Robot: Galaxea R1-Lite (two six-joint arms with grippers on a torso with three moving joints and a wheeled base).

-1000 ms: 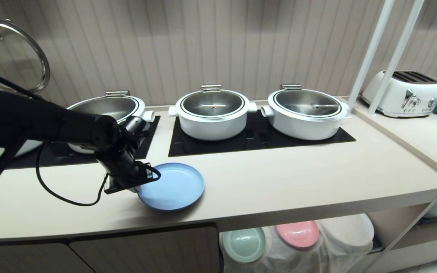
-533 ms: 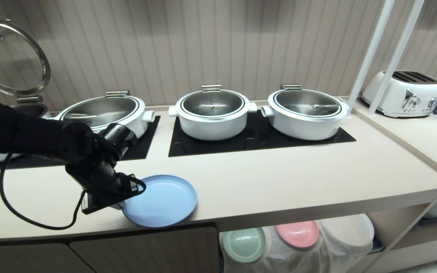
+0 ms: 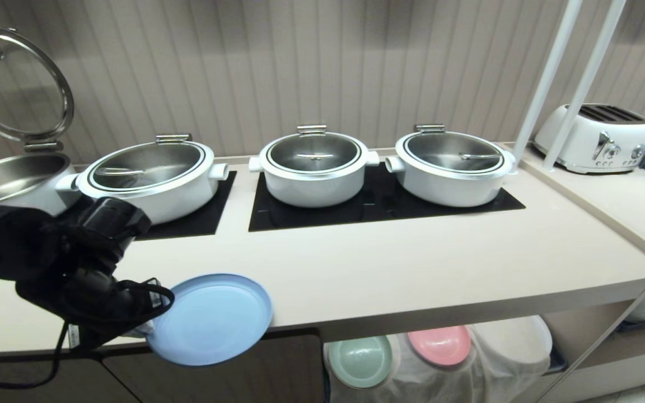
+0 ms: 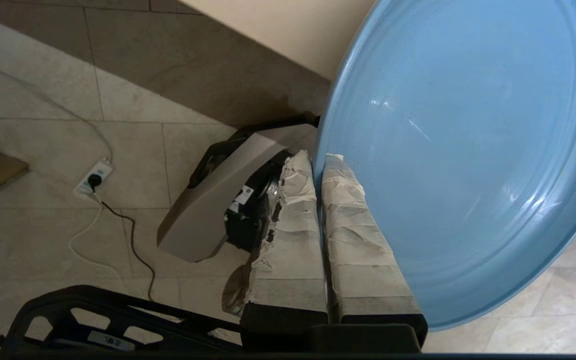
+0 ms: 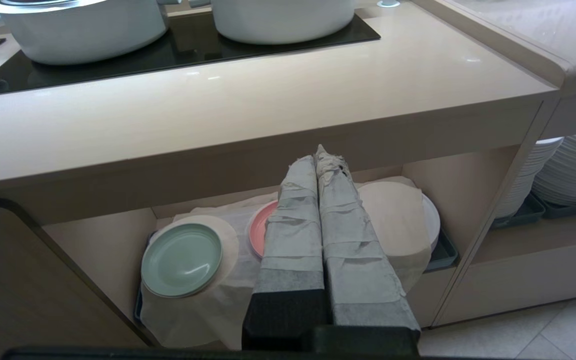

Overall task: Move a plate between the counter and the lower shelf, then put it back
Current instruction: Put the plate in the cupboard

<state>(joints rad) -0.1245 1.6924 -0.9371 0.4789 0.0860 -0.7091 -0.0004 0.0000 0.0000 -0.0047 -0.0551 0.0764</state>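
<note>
plate (image 3: 210, 319): light-blue, tilted, half past the table (image 3: 412, 268) front edge, off its surface | left gripper (image 4: 318, 165): my jaws pinched tight on the plate's rim | right gripper (image 5: 320, 155): my jaws closed, empty, before the lower shelf (image 5: 103, 240) | shelf: green plate (image 5: 182, 259), pink plate (image 5: 258, 227) on white cloth (image 5: 203, 310)

Head camera looks down on the counter (image 3: 412, 263) from above — the right wrist faces its front edge too.
</note>
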